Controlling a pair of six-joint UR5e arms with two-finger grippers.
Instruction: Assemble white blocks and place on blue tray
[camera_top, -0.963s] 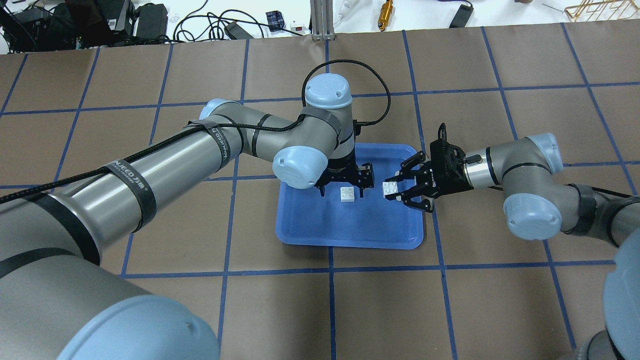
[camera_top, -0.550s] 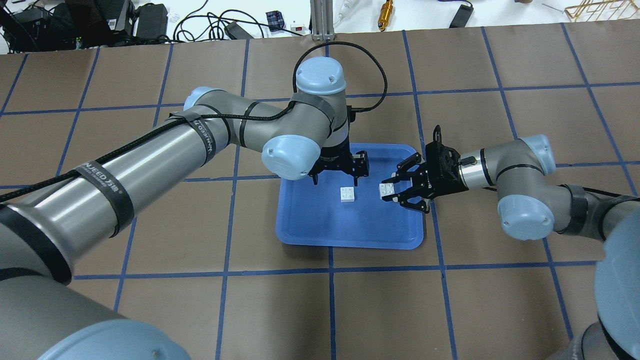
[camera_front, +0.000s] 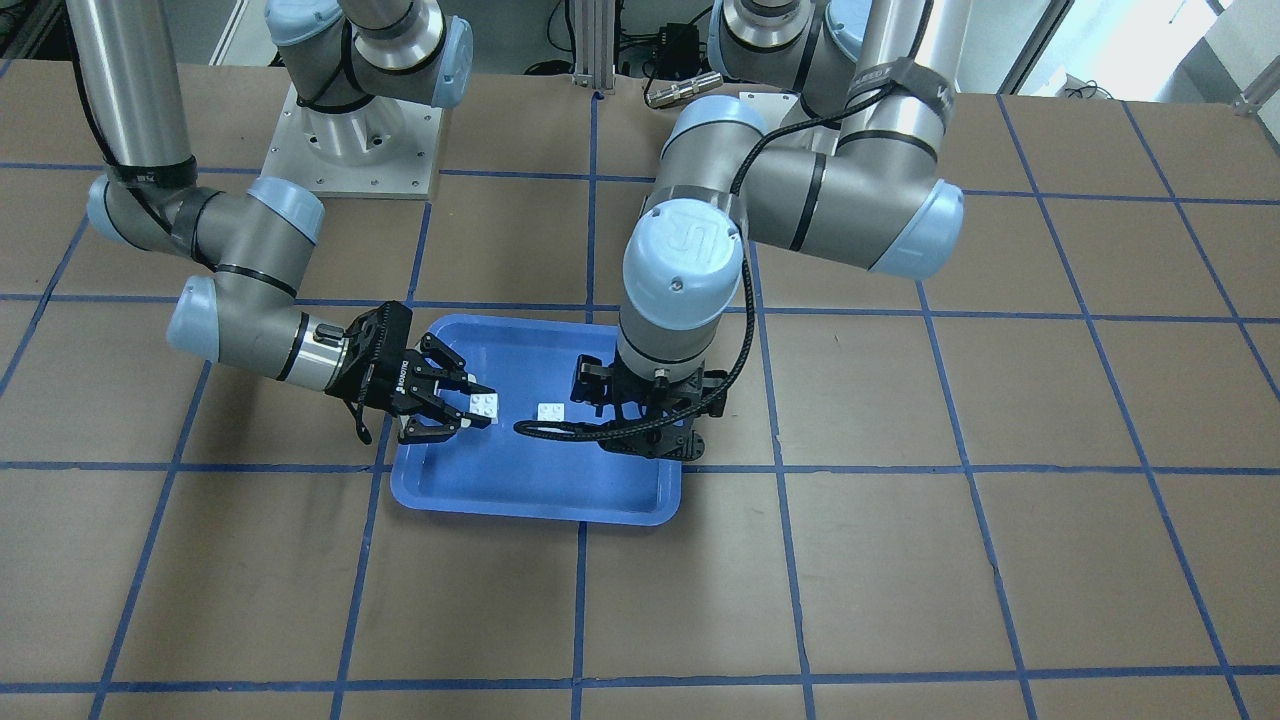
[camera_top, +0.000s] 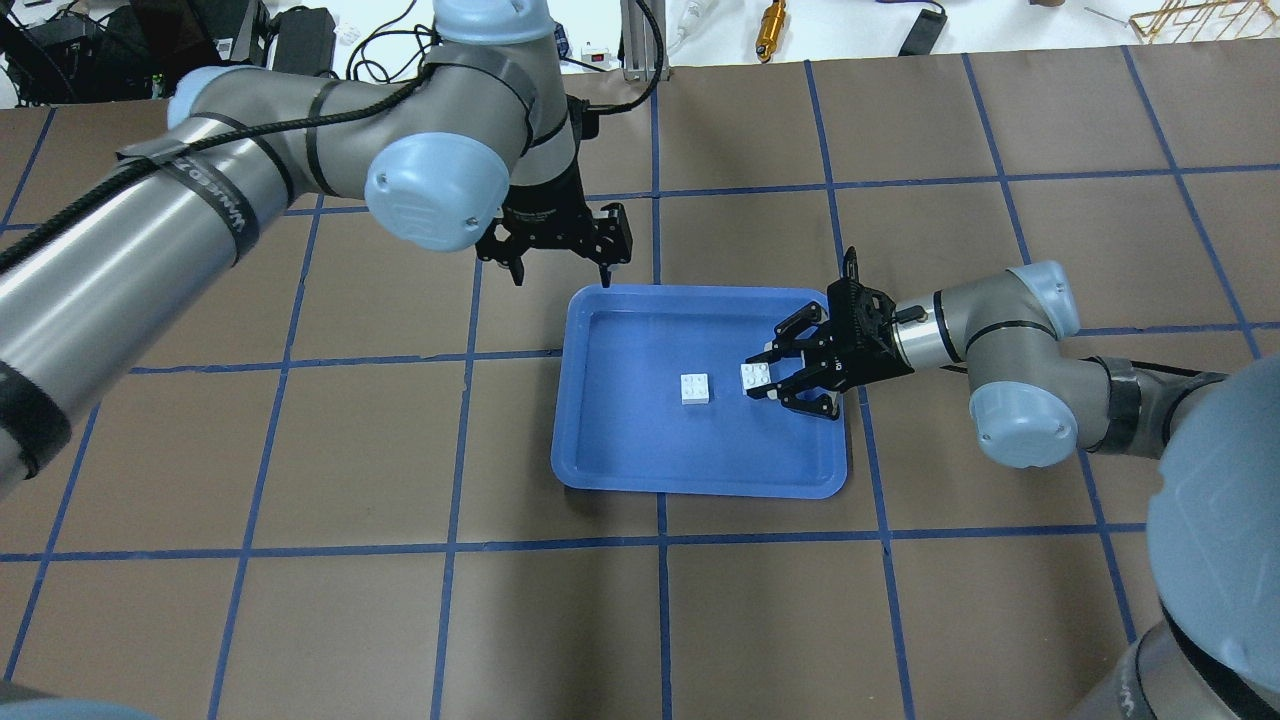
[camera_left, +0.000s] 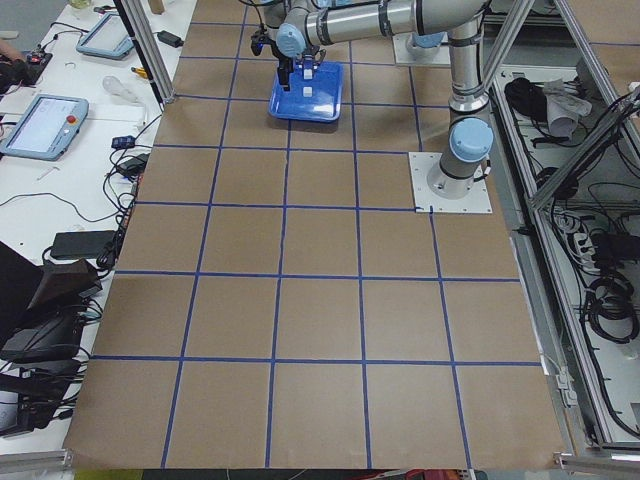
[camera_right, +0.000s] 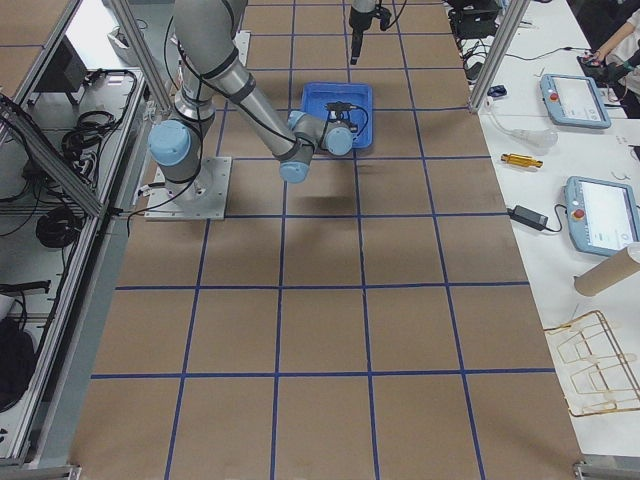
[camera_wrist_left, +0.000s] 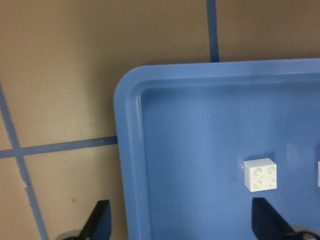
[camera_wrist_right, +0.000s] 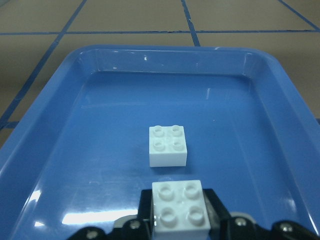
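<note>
The blue tray (camera_top: 640, 450) lies mid-table. One white block (camera_top: 695, 388) rests studs up on its floor; it also shows in the front view (camera_front: 550, 412) and the left wrist view (camera_wrist_left: 260, 175). My right gripper (camera_top: 768, 380) is shut on the second white block (camera_top: 755, 377), studs up, held low over the tray just right of the resting block (camera_wrist_right: 168, 145) and apart from it. The held block fills the bottom of the right wrist view (camera_wrist_right: 181, 207). My left gripper (camera_top: 560, 265) is open and empty, raised above the tray's far left corner.
The brown table has a blue tape grid. Beyond its far edge lie cables, a metal post (camera_top: 640, 40), a gold tool (camera_top: 770, 28) and a wire rack (camera_top: 1195, 18). The left arm's elbow (camera_top: 435, 190) hangs over the far left squares.
My left gripper has lifted off the resting block and pulled back to the far left, past the tray's corner. My right gripper has moved left with its block, closer to the resting block.
</note>
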